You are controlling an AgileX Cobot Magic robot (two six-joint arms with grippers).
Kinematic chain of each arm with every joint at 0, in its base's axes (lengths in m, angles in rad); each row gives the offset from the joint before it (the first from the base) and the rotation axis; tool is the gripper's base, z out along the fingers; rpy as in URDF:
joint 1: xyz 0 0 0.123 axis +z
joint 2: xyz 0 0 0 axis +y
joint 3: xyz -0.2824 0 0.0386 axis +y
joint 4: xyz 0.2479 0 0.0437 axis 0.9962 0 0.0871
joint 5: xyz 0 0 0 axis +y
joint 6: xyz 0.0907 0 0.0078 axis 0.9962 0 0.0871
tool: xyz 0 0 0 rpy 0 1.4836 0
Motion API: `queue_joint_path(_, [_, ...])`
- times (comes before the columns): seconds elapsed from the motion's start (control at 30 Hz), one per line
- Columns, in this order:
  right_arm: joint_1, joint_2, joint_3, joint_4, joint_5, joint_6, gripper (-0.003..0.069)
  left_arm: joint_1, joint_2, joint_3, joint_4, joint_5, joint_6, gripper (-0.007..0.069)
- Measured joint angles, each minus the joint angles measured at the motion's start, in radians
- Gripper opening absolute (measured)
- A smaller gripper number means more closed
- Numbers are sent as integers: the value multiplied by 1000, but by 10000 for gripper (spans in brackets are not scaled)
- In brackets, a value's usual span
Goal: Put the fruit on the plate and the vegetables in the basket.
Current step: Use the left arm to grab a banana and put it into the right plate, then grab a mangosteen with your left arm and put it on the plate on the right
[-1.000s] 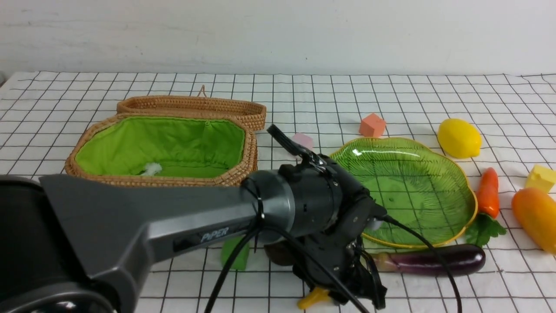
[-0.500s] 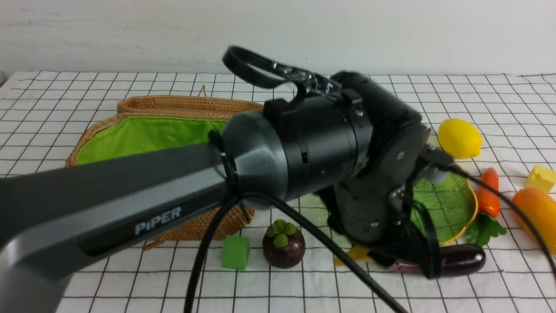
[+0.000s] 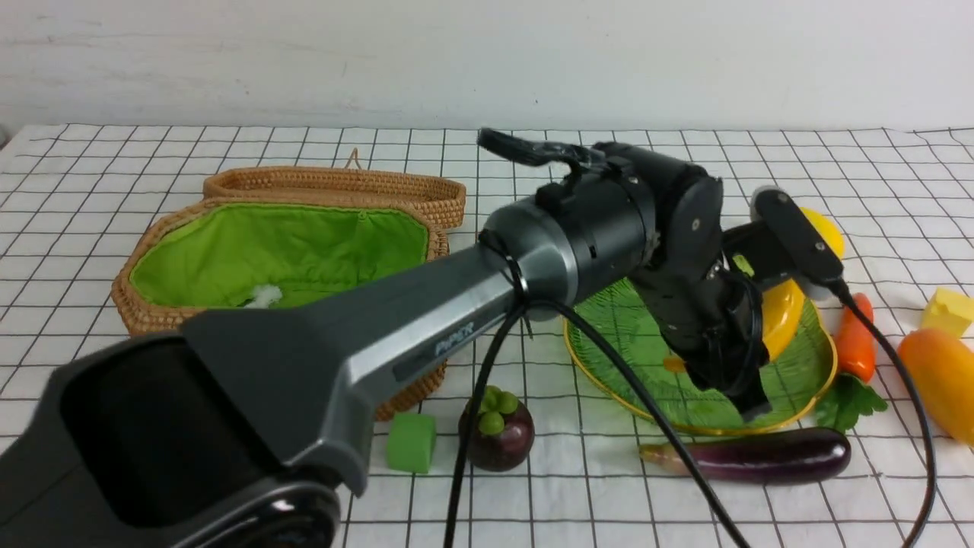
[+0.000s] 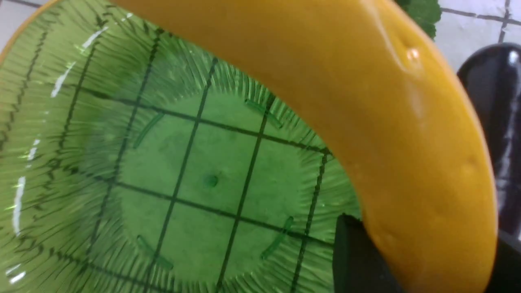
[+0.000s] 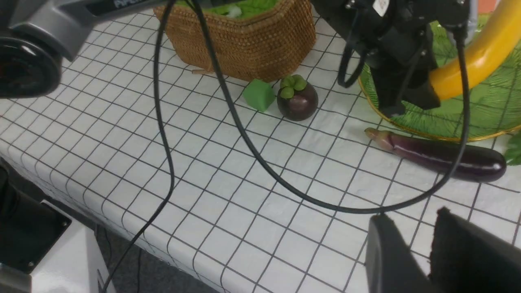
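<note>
My left gripper (image 3: 749,380) is shut on the long yellow banana (image 3: 784,320), which hangs over the green glass plate (image 3: 609,342). In the left wrist view the banana (image 4: 366,101) arcs across the plate (image 4: 163,162), gripped between the black fingers (image 4: 354,260). The mangosteen (image 3: 498,430) and eggplant (image 3: 761,457) lie in front of the plate. Lemon (image 3: 833,228), carrot (image 3: 856,342) and mango (image 3: 940,380) lie to its right. The basket (image 3: 281,251) stands open on the left. My right gripper (image 5: 411,211) hovers narrowly open and empty over the near table, short of the eggplant (image 5: 443,156).
A green cube (image 3: 411,441) sits beside the mangosteen, and a yellow cube (image 3: 947,312) lies behind the mango. The left arm's cable (image 5: 252,154) loops over the table in front of the eggplant. The table's near edge (image 5: 122,228) shows in the right wrist view.
My left arm has lifted the banana from the table's front and swung it back and right, over the plate. The mangosteen, hidden before, now shows.
</note>
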Motion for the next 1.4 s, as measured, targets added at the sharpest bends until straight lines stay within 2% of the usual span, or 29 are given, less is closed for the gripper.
queue_joint_path(0.07, [0, 0, 0, 5, 0, 0, 192, -1, 13, -2, 0, -11, 1, 319])
queue_joint_path(0.1, [0, 0, 0, 8, 0, 0, 192, -1, 26, -2, 0, -23, 3, 379])
queue_joint_path(0.13, [0, 0, 0, 8, 0, 0, 192, -1, 26, -2, 0, -23, 3, 379])
queue_joint_path(0.23, [0, 0, 0, 8, 0, 0, 193, -1, 30, -2, 5, -26, 4, 512])
queue_joint_path(0.27, [0, 0, 0, 8, 0, 0, 193, -1, 28, -3, 7, -22, 4, 534])
queue_joint_path(0.37, [0, 0, 0, 8, 0, -4, 193, -1, 13, -3, 14, 8, -9, 577])
queue_joint_path(0.43, [0, 0, 0, 3, 0, -5, 194, -1, -18, -3, 19, 65, -74, 575])
queue_joint_path(0.5, [0, 0, 0, -8, 0, -12, 195, -1, -79, -3, 38, 174, -226, 519])
queue_joint_path(0.57, [0, 0, 0, -22, 0, -27, 197, -1, -142, -3, 74, 287, -379, 420])
queue_joint_path(0.6, [0, 0, 0, -28, 0, -32, 197, -1, -181, -3, 97, 346, -447, 341])
queue_joint_path(0.63, [0, 0, 0, -29, 0, -34, 197, -1, -187, -3, 97, 353, -459, 341])
queue_joint_path(0.67, [0, 0, 0, -35, 0, -47, 198, -1, -232, 10, 129, 386, -528, 225])
queue_joint_path(0.73, [0, 0, 0, -40, 0, -56, 202, -1, -300, 54, 166, 397, -551, 89])
queue_joint_path(0.8, [0, 0, 0, -42, 0, -57, 204, -1, -358, 110, 189, 401, -547, 4])
queue_joint_path(0.93, [0, 0, 0, -42, 0, -76, 204, -1, -434, 292, 234, 406, -484, -3])
queue_joint_path(1.0, [0, 0, 0, -31, 0, -107, 206, 0, -434, 361, 267, 405, -459, 46])
queue_joint_path(1.07, [0, 0, 0, -11, 0, -143, 208, 1, -419, 439, 313, 367, -444, 146])
queue_joint_path(1.1, [0, 0, 0, -1, 0, -155, 209, 2, -406, 462, 339, 343, -443, 223])
queue_joint_path(1.13, [0, 0, 0, 1, 0, -157, 209, 2, -403, 465, 350, 338, -443, 237])
queue_joint_path(1.23, [0, 0, 0, 27, 0, -180, 211, 4, -349, 485, 427, 271, -442, 488])
queue_joint_path(1.3, [0, 0, 0, 39, 0, -183, 211, 4, -321, 486, 462, 237, -442, 605])
queue_joint_path(1.4, [0, 0, 0, 56, 0, -184, 211, 4, -287, 486, 497, 196, -445, 660])
